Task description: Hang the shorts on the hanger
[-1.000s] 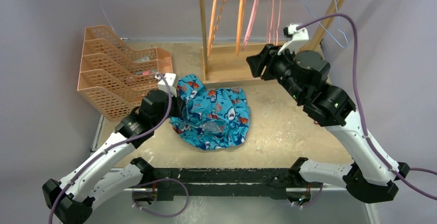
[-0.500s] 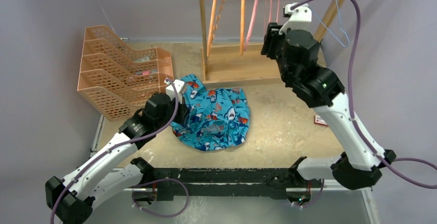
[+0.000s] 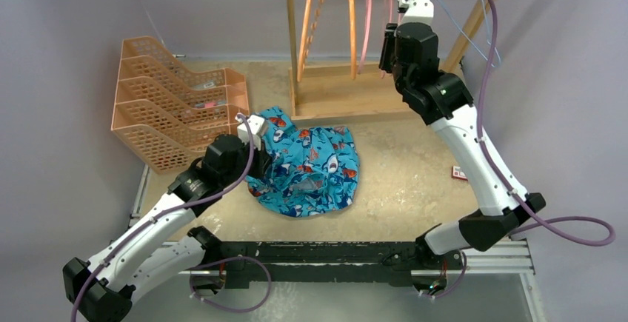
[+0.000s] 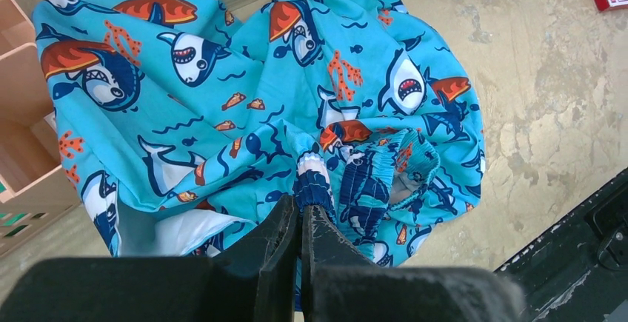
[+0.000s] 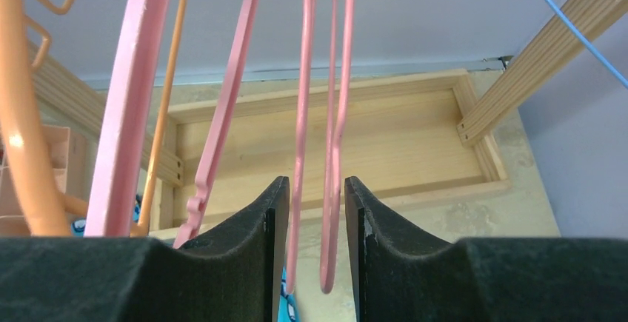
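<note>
Turquoise shorts (image 3: 307, 163) lie crumpled on the tabletop (image 3: 403, 170), a fold pinched tight in the left claw (image 4: 300, 215), its arm stretched low. The right arm reaches high, the right claw (image 5: 309, 211) half open with the pink hanger (image 5: 300, 137) dangling between its jaws.

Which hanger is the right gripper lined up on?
The thin pink hanger, inside the open right gripper; broad pink hanger and orange hangers hang left, blue wire hanger right.
</note>
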Available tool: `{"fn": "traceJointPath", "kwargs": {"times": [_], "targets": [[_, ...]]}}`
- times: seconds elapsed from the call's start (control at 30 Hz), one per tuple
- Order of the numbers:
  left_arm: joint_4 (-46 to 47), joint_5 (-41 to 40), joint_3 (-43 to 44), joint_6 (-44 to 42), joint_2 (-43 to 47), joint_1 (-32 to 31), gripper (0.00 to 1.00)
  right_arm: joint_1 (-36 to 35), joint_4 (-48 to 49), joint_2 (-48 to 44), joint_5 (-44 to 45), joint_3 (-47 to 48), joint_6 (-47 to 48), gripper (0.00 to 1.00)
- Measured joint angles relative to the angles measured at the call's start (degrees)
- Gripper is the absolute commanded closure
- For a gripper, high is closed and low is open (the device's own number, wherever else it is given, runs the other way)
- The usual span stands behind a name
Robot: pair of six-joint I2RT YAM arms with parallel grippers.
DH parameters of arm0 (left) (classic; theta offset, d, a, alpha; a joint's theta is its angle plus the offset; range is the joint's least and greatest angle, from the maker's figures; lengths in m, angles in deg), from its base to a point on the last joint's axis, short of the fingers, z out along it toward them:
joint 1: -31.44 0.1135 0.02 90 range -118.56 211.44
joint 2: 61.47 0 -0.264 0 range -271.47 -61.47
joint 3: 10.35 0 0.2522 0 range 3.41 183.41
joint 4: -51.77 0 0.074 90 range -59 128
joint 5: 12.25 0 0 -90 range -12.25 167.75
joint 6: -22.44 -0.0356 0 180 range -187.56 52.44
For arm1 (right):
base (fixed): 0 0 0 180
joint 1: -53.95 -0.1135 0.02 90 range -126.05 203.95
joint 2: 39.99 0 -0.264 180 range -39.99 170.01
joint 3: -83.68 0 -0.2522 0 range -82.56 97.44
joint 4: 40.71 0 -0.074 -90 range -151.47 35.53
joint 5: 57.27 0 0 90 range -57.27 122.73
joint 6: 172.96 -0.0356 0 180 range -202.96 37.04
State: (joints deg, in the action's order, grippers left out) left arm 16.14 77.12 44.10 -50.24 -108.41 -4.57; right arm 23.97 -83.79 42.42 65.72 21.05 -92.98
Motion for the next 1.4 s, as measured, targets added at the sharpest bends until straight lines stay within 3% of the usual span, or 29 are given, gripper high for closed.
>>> {"fn": "traceJointPath", "kwargs": {"times": [0.6, 1.27, 1.4], "targets": [[0.0, 0.2, 0.0, 0.0, 0.4, 0.0, 1.0, 1.8, -0.1, 3.3, 1.0, 0.3, 0.6, 0.76], [0.0, 0.4, 0.0, -0.5, 0.0, 0.0, 1.0, 4.9, 1.4, 4.2, 0.7, 0.5, 2.3, 0.83], [0.0, 0.4, 0.0, -0.5, 0.0, 0.0, 1.0, 5.7, 1.8, 4.8, 0.3, 0.6, 2.8, 0.88]]}}
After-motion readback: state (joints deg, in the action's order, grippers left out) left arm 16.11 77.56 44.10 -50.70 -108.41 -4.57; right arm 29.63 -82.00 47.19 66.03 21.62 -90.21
